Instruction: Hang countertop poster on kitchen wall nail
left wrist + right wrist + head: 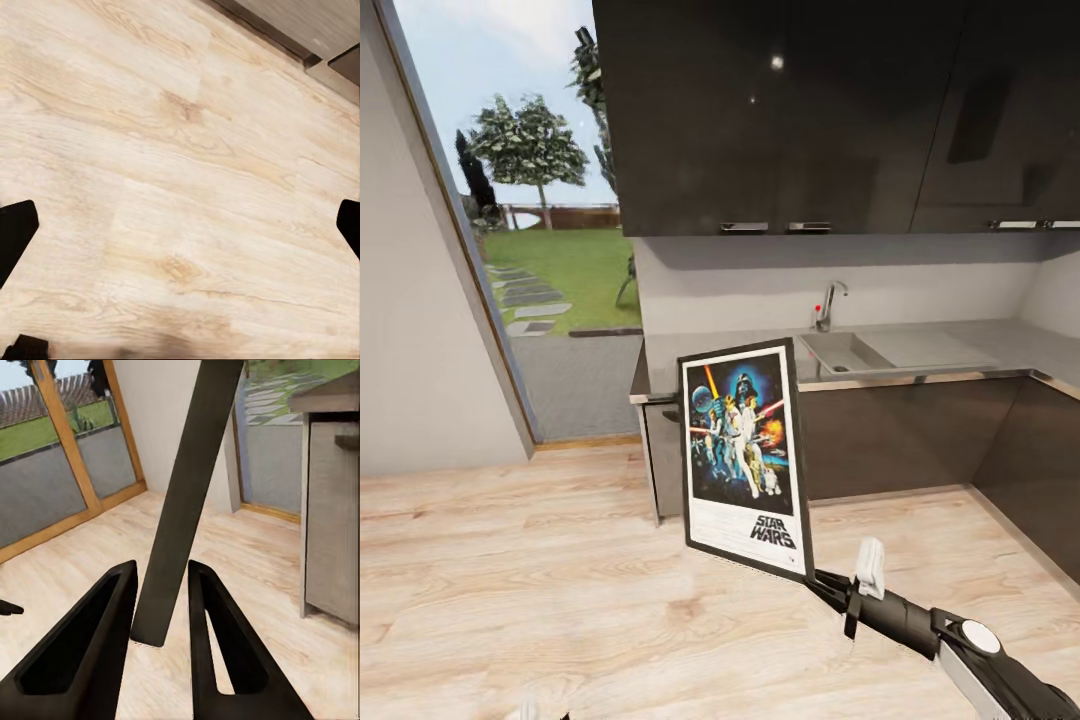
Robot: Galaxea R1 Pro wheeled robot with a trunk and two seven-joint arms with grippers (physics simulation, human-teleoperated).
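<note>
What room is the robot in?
Most likely a kitchen. There is a sink with a tap set in a long grey countertop, and dark cupboards hang on the wall above it. A big window looks onto a garden.

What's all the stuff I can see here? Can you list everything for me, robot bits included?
poster: one, black frame, white border, colourful figures on dark blue, held up in the air in front of the counter
kitchen countertop: one, light grey, along the back wall
sink: one, grey, set into the countertop
tap: one, silver, behind the sink
upper cabinets: a row, glossy dark brown-black, above the countertop
lower cabinets: a row, dark, under the countertop
floor: light wood planks
glass door: one, at left, with lawn and trees outside
right gripper: one, black, clamped on the poster's bottom edge
left gripper: one, black, open above the floor
</note>
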